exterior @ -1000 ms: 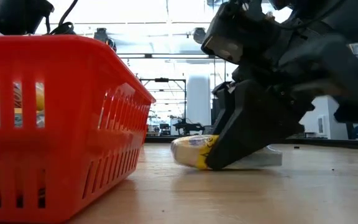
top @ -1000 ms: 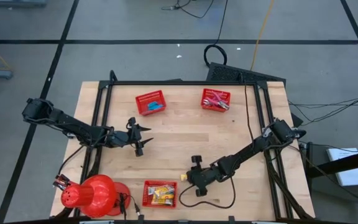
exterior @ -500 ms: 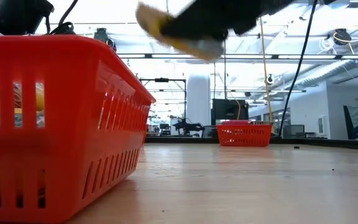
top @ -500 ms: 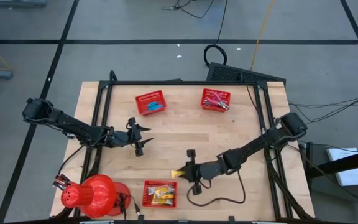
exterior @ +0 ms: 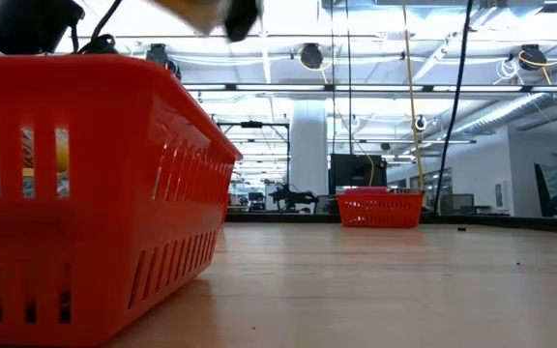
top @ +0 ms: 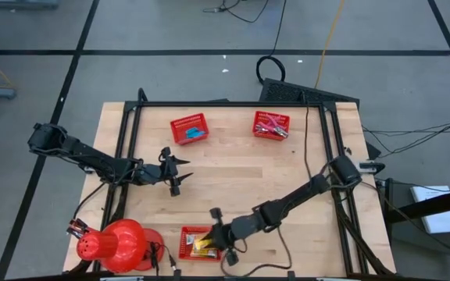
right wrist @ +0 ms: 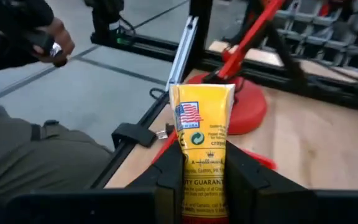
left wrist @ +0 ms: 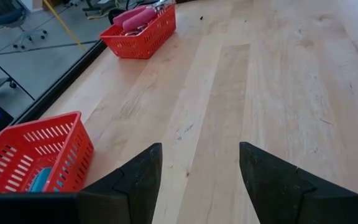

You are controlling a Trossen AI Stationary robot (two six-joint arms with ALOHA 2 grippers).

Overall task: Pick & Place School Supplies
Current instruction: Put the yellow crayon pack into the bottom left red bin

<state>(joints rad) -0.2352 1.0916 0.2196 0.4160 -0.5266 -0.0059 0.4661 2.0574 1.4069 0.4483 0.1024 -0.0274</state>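
Over the past second the right gripper (top: 209, 239) has carried a yellow packet (right wrist: 202, 152) from the bare wood at the middle of the desk (top: 233, 176) across to the near basket (top: 186, 242), where it now hangs over the right-hand part of that basket. The left arm has not shifted.

Left to right in the high view: a big red dome (top: 116, 244) stands at the desk's near left corner. The left gripper (top: 180, 174) waits above bare wood toward the left side, its fingers (left wrist: 132, 180) spread apart and nothing between them. Beyond it, at the far edge, a small red mesh basket (top: 180, 129) holds a light-blue block (top: 197, 133). The near basket, at the front edge just right of the dome, already holds yellow packets (top: 200, 238); the low view shows its red slotted wall with yellow showing through the slots. The right gripper is clamped on the yellow packet, which stands upright between the fingers in the right wrist view, its printed label readable and the red dome's base behind it. Farther right at the far edge, a third red basket (top: 262, 117) holds the pink-handled tools (top: 272, 126).

A person's sleeve and hand (right wrist: 36, 37) show beyond the desk edge in the right wrist view.
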